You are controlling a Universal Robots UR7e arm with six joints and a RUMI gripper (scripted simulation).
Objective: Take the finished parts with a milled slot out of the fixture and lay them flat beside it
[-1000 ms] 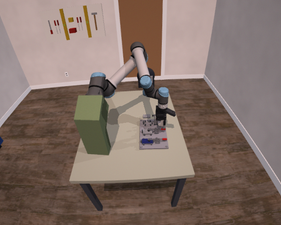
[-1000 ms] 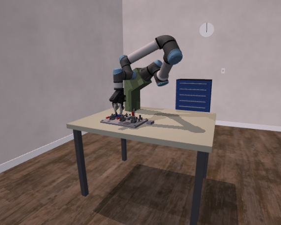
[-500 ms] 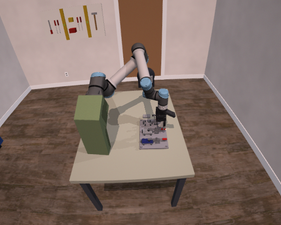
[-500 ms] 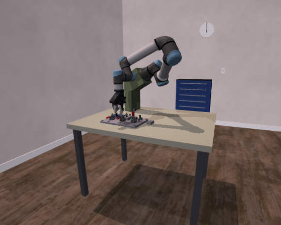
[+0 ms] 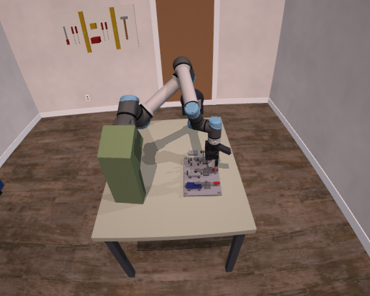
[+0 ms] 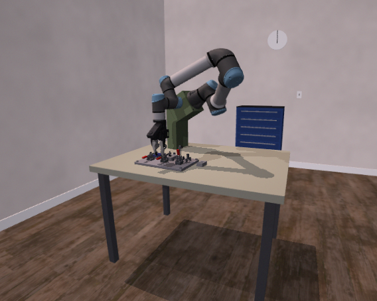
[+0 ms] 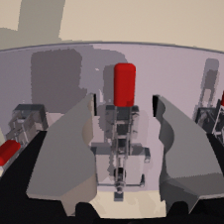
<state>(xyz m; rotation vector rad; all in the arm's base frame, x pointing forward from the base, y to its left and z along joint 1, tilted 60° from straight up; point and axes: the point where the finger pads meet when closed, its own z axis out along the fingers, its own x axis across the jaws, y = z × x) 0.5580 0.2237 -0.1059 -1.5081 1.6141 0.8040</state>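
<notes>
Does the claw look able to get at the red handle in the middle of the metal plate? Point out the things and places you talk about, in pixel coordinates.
Probably yes: the claw (image 5: 212, 164) (image 6: 158, 155) (image 7: 124, 96) is open, with the red handle (image 7: 124, 84) lined up between its fingers and nothing visible blocking the gap.

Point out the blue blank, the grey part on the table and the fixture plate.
Blue blank (image 5: 193, 186) (image 6: 157, 154): top and exterior views, on its body.
Grey part (image 5: 193, 152) (image 6: 201, 164): top and exterior, on its body.
Fixture plate (image 5: 203, 193) (image 6: 145, 162) (image 7: 144, 61): all three views, on bare surface.
</notes>
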